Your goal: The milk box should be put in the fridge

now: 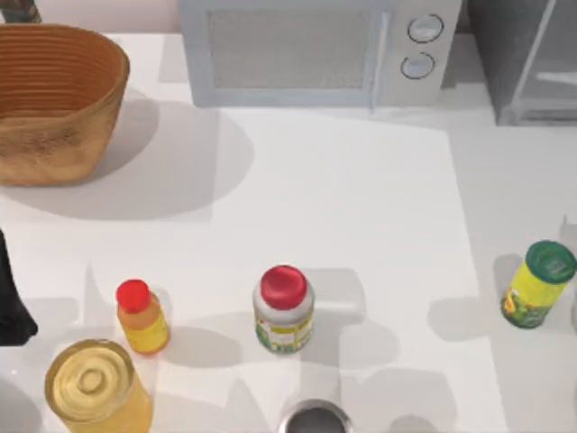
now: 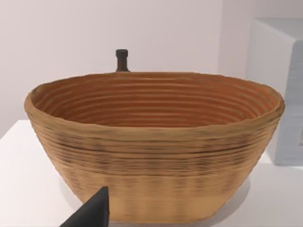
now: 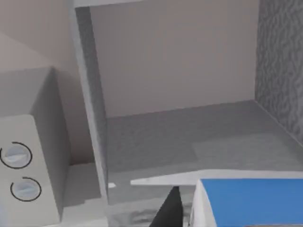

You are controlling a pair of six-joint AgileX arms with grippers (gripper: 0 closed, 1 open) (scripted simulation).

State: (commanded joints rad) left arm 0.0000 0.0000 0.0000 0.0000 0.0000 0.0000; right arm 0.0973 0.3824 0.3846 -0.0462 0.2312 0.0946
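One carton is all I'm moving, and the milk box (image 3: 246, 203) sits right at my right gripper (image 3: 182, 208), its blue top showing in the right wrist view, just before the fridge (image 3: 189, 137) at the far right of the worktop (image 1: 361, 207). One dark finger (image 3: 170, 210) lies beside the carton, apparently holding it, though I cannot tell how wide the gripper stands. The fridge is open, with a bare grey floor inside. I'd go in level, clear the door frame, then set it down upright. Left gripper (image 2: 92, 213) idles near the basket (image 2: 151, 156); its opening I cannot tell.
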